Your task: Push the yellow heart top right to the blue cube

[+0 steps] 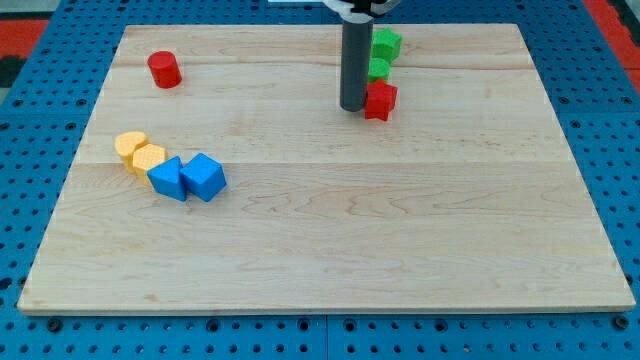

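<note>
A pale wooden worktop (330,240) lies on blue pegboard. There is no hand, only my tip (352,108), touching nothing but just beside the red block (380,101). The yellow heart (150,158) lies far down-left of it, beside the yellow hexagon. The approach is still ahead: next I must circle behind the heart.

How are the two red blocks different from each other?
The red cylinder stands alone near the view's top left; the red star is right beside my tip, on its right. The cylinder is round with a flat top; the star has points. The star sits just below a green block; the cylinder has no neighbour. Both are red.
</note>
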